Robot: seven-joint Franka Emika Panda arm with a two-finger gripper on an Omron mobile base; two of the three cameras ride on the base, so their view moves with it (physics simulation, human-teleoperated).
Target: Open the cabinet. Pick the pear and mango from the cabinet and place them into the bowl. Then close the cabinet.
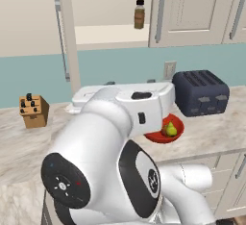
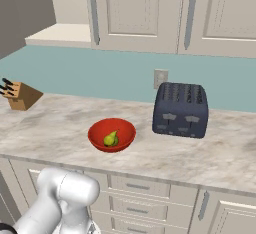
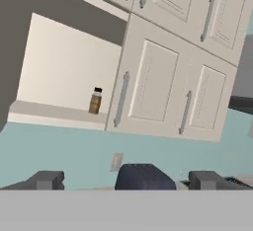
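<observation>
Already the small yellow-green pear (image 2: pixel 111 138) sits inside the glossy red bowl (image 2: pixel 96 130); my claw (image 3: pixel 126 179) gapes apart, empty, facing the cream cabinet (image 3: pixel 153 82) to close it.

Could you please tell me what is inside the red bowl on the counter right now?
The red bowl holds the yellow-green pear. The mango shows in it too, partly hidden behind the pear, in the right base view; in the left base view the arm covers the bowl's left part.
</observation>
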